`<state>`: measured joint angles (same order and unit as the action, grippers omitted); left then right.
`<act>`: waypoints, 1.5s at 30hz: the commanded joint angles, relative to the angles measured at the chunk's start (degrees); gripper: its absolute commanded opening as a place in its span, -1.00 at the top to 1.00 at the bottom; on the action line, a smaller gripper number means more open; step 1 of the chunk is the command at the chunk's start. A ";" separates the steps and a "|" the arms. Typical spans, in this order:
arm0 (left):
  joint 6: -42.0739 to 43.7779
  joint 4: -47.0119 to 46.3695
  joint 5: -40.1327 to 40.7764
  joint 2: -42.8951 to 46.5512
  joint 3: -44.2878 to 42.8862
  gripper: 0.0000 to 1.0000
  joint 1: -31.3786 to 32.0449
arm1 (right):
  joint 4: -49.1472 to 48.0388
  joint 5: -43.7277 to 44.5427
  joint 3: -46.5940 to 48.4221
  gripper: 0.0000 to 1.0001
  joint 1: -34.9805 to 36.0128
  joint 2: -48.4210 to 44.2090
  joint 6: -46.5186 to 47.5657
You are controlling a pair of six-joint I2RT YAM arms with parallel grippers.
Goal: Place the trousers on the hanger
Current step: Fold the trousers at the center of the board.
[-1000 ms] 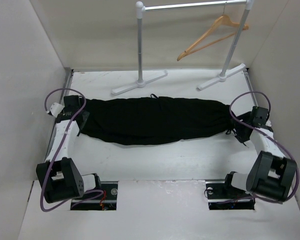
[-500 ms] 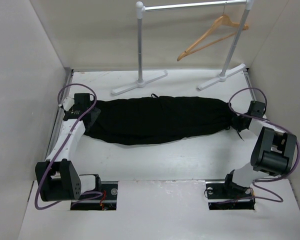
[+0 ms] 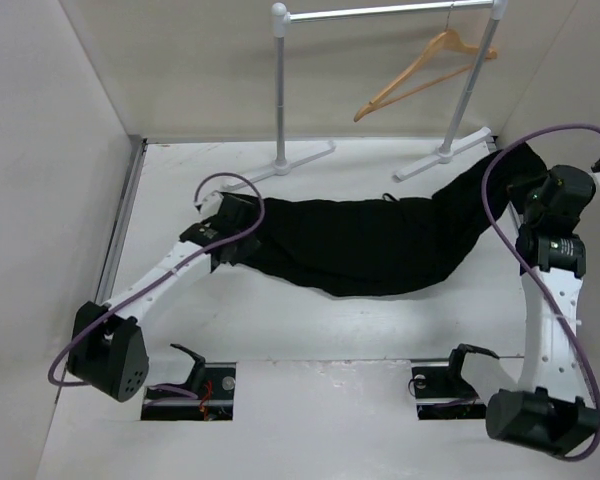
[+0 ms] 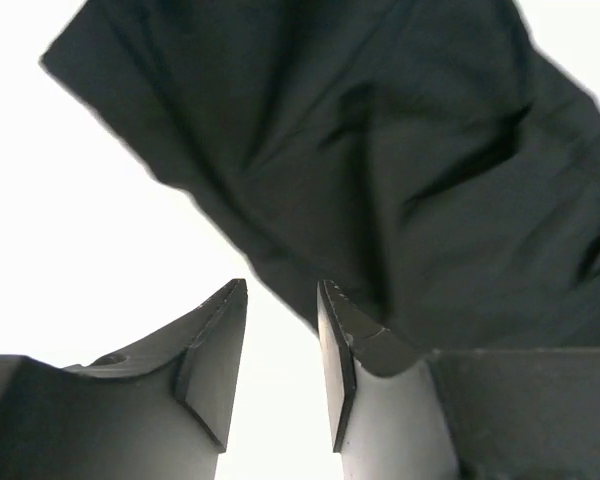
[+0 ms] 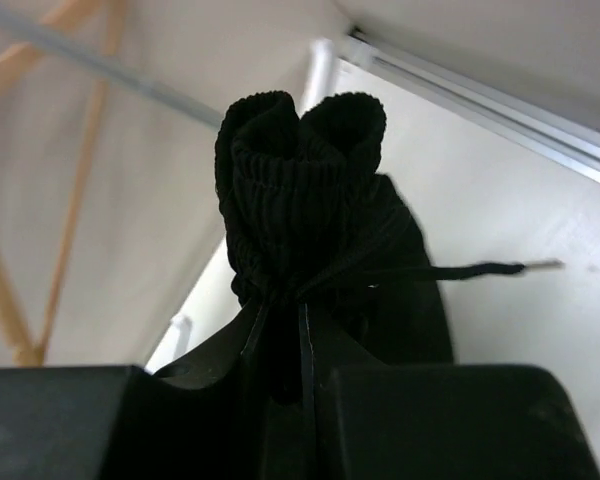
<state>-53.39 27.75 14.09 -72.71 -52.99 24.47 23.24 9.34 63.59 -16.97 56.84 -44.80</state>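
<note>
Jaws of the right gripper [image 5: 283,325] are clamped on the trousers [image 3: 370,245], pinching the bunched ribbed waistband, which stands up just past the fingertips with its drawstring trailing sideways. Jaws of the left gripper [image 4: 280,300] stand narrowly apart and empty; the leg end lies on the table, well below the fingertips. Between the two grippers the cloth slopes from the raised waistband down to the table [image 3: 330,320]. The hanger [image 3: 420,70] hangs on the rack [image 3: 280,90], well beyond and above the right jaws.

The step looks like carrying the trousers up to the hanger. To do it well, the left jaws should come down over the leg end and close before more lifting, so the cloth rises taut and clears the rack's foot.
</note>
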 commanded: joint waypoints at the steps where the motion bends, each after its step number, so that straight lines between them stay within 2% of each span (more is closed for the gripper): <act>1: -2.86 1.26 1.82 -1.38 -2.46 0.37 6.05 | 1.89 2.17 5.03 0.74 5.22 -1.81 5.84; 6: -3.66 1.43 2.35 1.77 -2.56 0.37 7.74 | 4.78 1.73 12.50 0.70 13.74 -1.04 10.43; 11: -3.31 3.80 2.26 8.88 -0.36 0.37 3.54 | 7.34 6.72 18.58 0.68 30.68 4.93 10.26; 17: -1.46 5.65 -1.07 17.50 3.42 0.35 -7.97 | 8.22 18.16 29.81 0.66 52.05 19.25 9.82; 25: 0.82 5.48 -6.87 22.17 4.83 0.35 -23.88 | 7.79 20.01 48.80 0.60 69.12 43.41 7.45; 27: 1.62 5.47 -6.97 22.78 4.74 0.34 -27.22 | 6.47 18.70 51.97 0.47 71.58 50.62 6.48; 30: 1.71 5.04 -6.62 23.05 3.86 0.30 -30.66 | 4.18 11.53 55.49 -0.05 75.19 60.56 4.02; 32: 1.62 4.69 -6.27 22.18 2.38 0.28 -31.80 | 5.05 5.80 56.29 -0.36 76.07 62.86 2.01; 34: 1.62 3.72 -6.18 21.21 1.05 0.25 -32.60 | 5.41 3.15 54.37 -0.44 75.99 61.21 1.03; 37: 1.53 1.09 -6.18 18.32 -0.88 0.25 -32.17 | 2.78 2.61 45.87 -0.49 71.70 52.09 1.38; 39: 1.09 -1.71 -6.26 14.81 -1.85 0.24 -28.50 | 0.15 2.08 37.44 -0.47 67.83 44.01 1.64; 41: 1.09 -4.44 -6.00 10.68 -2.81 0.24 -23.66 | -1.44 0.68 28.39 -0.34 64.05 36.54 2.25; 42: 1.00 -5.85 -6.00 7.87 -3.60 0.24 -20.50 | -1.62 -0.54 23.82 -0.16 61.86 33.11 2.69; 44: 1.18 -9.36 -6.00 0.15 -6.41 0.23 -12.95 | -1.97 -3.09 14.68 0.36 57.99 27.56 3.05; 45: 1.35 -10.68 -6.17 -2.50 -7.47 0.22 -10.48 | -2.15 -4.32 10.28 0.55 56.06 25.45 3.05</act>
<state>-52.75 24.08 8.91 -68.62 -56.66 6.94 24.77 9.08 81.87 41.69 88.53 -42.06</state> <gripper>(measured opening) 0.383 0.268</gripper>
